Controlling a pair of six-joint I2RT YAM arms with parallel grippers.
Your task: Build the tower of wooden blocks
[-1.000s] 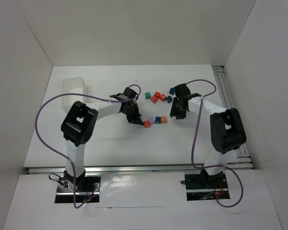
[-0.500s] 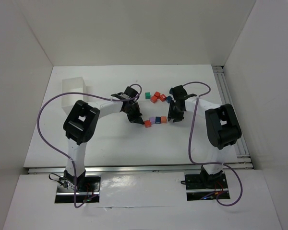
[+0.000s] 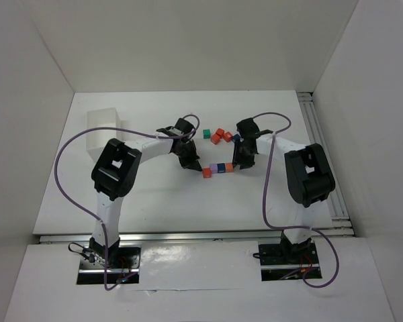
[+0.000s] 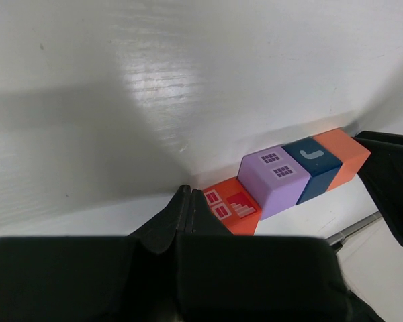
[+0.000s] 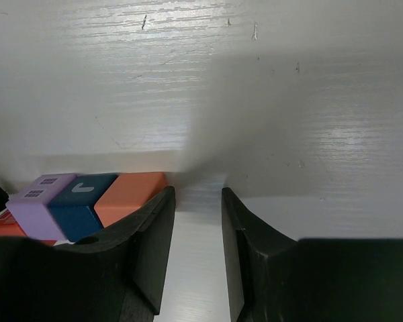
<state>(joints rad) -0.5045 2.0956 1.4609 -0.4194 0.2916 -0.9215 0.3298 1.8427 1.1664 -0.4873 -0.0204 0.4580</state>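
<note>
Four small painted wooden cubes (image 4: pixel 282 176), red, lilac, dark blue and orange, sit in a row in the middle of the white surface (image 3: pixel 154 194). The left end effector (image 4: pixel 183 196), pinched together, is at the row's nine o'clock. The right end effector (image 5: pixel 198 201), parted and empty, is at three o'clock.

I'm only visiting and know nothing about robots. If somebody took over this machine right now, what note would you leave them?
Left gripper: shut, empty, tip at the red end of the row.
Right gripper: jaws apart, empty, one finger beside the orange end.
Blocks: red wood cube, purple cube, dark blue cube and orange cube lie in one row on the white table. Loose behind it: teal green cube, three red-orange cubes, another dark blue cube.
Under way: base row of four.
Left: every upper layer; nothing is stacked yet.
</note>
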